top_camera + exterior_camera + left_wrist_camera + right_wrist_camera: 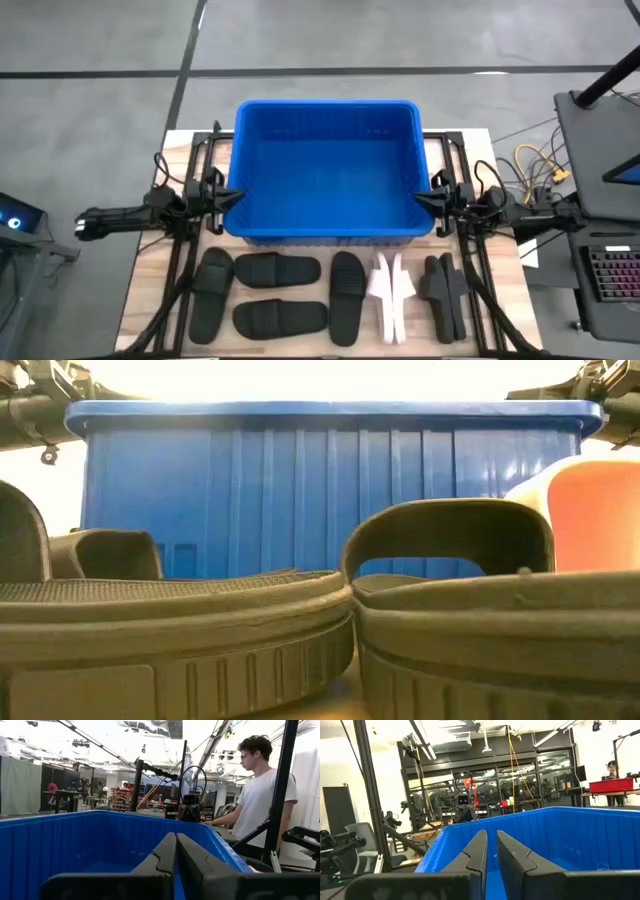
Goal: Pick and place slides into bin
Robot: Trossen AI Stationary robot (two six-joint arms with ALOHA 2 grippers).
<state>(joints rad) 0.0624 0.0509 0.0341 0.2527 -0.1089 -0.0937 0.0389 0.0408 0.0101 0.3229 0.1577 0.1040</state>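
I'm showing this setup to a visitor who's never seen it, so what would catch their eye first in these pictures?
The big blue bin dominates the far middle of the table, and it looks empty. In front of it lies a row of slides: black ones across most of the row and one pale pair right of centre. The left claw and right claw sit shut at the bin's left and right walls, and a person in a white shirt stands beyond the table.

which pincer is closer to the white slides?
Right. The right pincer sits at the bin's right rim, just above the white slides; the left pincer is at the opposite rim, farther off.
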